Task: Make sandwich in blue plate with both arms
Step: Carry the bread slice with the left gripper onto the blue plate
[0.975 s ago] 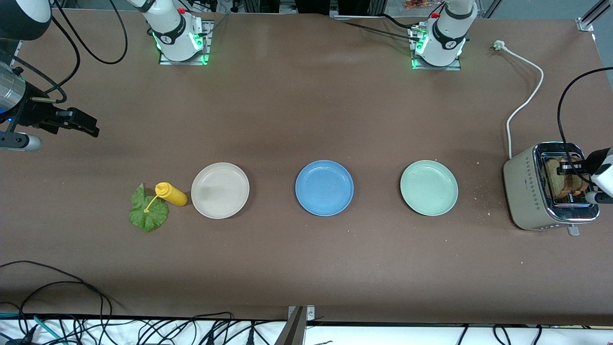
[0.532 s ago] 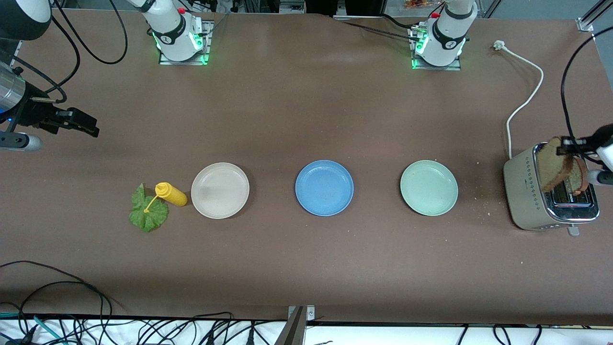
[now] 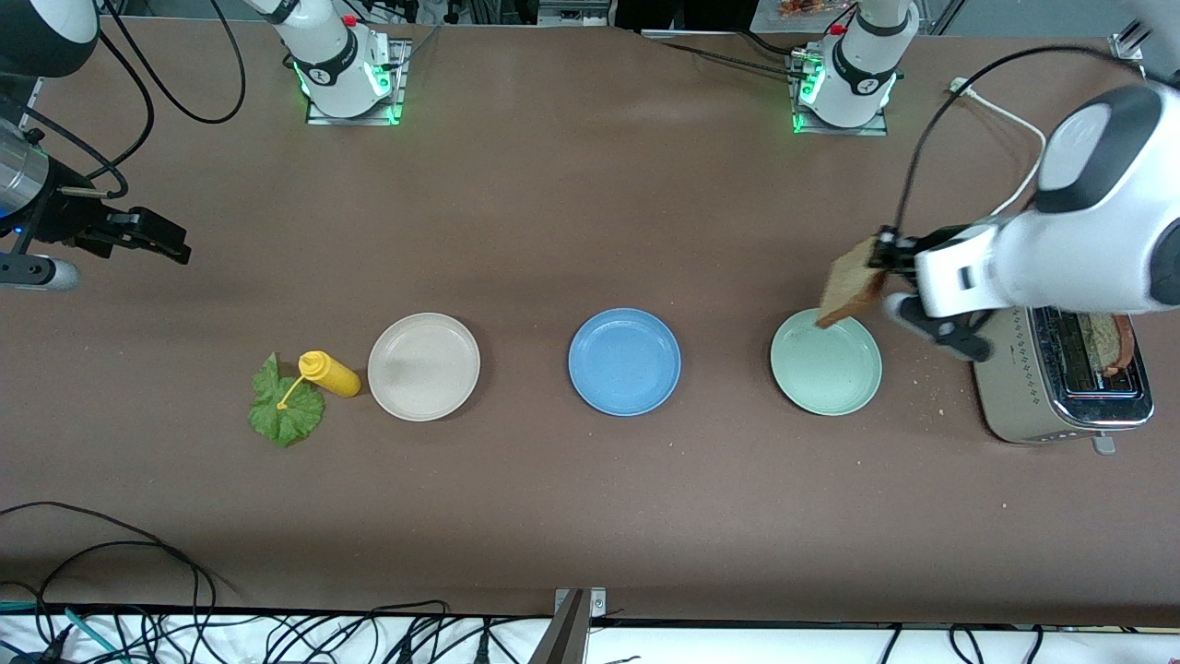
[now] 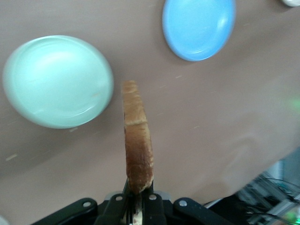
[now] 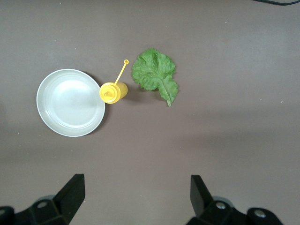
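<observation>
3 plates in a row w/ the blue plate (image 3: 624,361) in the middle, nothing in it. beige plate (image 3: 423,366) sits toward the right arm's end from it, pale green plate (image 3: 826,361) toward the left arm's end, both bare too. 1 lettuce leaf (image 3: 285,410) + 1 yellow bottle (image 3: 329,373) just beside the beige one. 1 toaster (image 3: 1060,373) w/ a slice (image 3: 1102,332) inside. left gripper (image 3: 887,265) is clamped on 1 bread slice (image 3: 850,289) over the green plate's edge. right gripper (image 5: 136,197) waits spread wide, up over the table near the leaf.
</observation>
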Available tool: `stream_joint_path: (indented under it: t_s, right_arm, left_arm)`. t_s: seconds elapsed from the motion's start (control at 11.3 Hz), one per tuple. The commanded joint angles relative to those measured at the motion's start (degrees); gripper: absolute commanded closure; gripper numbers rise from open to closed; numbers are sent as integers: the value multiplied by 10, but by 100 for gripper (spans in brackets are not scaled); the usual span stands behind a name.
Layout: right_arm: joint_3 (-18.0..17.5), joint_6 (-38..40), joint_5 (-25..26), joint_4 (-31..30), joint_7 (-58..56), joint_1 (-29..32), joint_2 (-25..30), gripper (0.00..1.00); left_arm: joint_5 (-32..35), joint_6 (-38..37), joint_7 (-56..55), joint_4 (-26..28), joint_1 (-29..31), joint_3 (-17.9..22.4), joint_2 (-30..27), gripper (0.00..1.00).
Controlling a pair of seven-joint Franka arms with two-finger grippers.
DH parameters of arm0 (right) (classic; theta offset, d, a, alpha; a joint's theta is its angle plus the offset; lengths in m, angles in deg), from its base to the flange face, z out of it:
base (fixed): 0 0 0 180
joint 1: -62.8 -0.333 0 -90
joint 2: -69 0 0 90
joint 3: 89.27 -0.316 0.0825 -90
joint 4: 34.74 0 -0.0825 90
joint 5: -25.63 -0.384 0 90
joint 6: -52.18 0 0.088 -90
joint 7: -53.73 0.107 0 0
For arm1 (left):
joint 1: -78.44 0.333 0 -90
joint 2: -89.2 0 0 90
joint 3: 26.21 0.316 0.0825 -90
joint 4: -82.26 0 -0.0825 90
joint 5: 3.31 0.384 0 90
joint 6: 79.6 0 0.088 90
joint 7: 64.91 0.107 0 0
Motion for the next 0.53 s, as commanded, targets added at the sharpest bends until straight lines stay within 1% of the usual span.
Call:
stream_joint_path:
  t_s: [0.0,0.27,0.44]
  right_arm:
    - [0,6,-7,6,-9,2,1,0]
    - [0,6,-7,6,-9,3,1,0]
    - [0,6,-7,6,-9,2,1,0]
  left_arm:
    - [-101,107,-23,-15,-47,0,85,97]
    - [-194,240,-17,-12,-86,0,169,92]
    - [-227,323,-15,-11,-117,0,214,92]
